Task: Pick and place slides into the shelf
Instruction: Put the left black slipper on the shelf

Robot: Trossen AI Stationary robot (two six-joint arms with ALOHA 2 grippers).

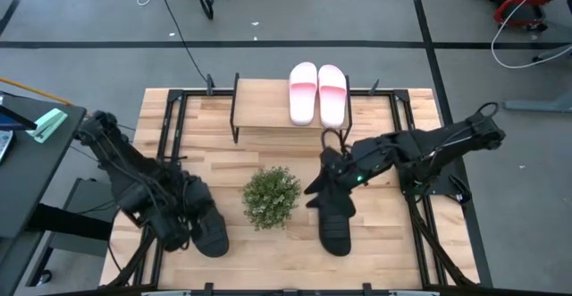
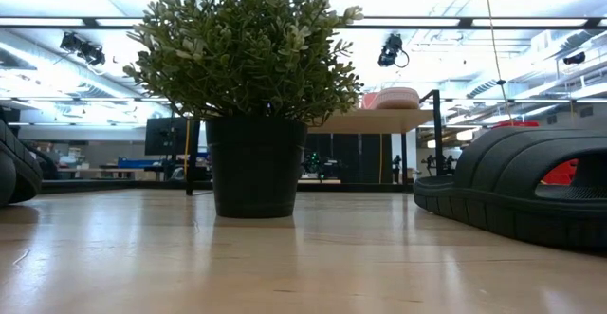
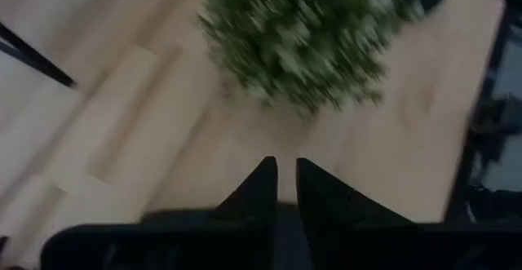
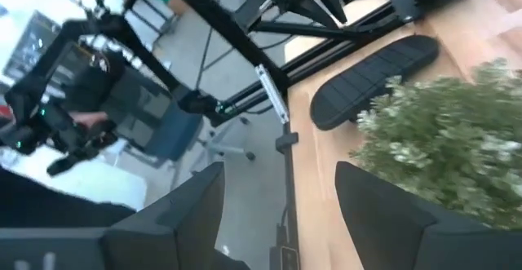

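Left arm reaches from the table's left edge toward its near left corner, folded at the elbow, wrist pitched downward. Left gripper: the two dark fingers stand nearly together, a thin gap between the tips, nothing seen between them. Right arm extends from the table's right edge toward its centre, forearm roughly level. Right gripper: fingers spread wide apart with nothing between them, held over the table's middle, right of centre.
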